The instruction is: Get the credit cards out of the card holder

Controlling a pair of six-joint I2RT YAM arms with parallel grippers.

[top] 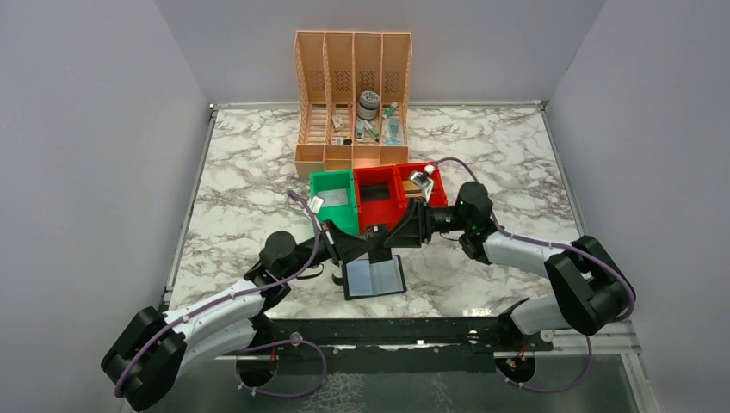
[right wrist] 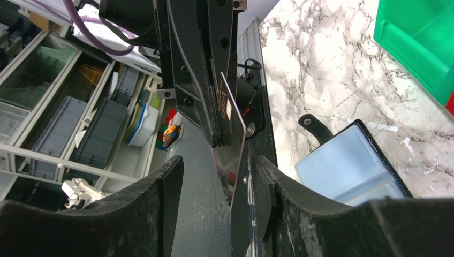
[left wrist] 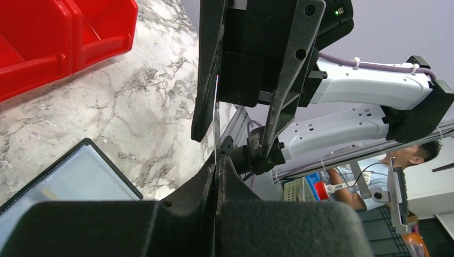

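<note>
The card holder (top: 374, 277) lies open on the marble table, pale blue lining up, and also shows in the left wrist view (left wrist: 69, 182) and the right wrist view (right wrist: 350, 163) with its black tab. My left gripper (top: 366, 247) is shut on a credit card (right wrist: 233, 120), held upright above the holder; the left wrist view shows the card edge-on (left wrist: 216, 123) between its closed jaws (left wrist: 217, 163). My right gripper (top: 398, 232) faces the left one. It is open (right wrist: 214, 160), with the card's free end between its fingers, close to the right finger.
A green bin (top: 336, 194) and red bins (top: 400, 194) stand just behind the grippers. An orange file organizer (top: 353, 95) with small items stands at the back. The table's metal front edge runs just below the holder.
</note>
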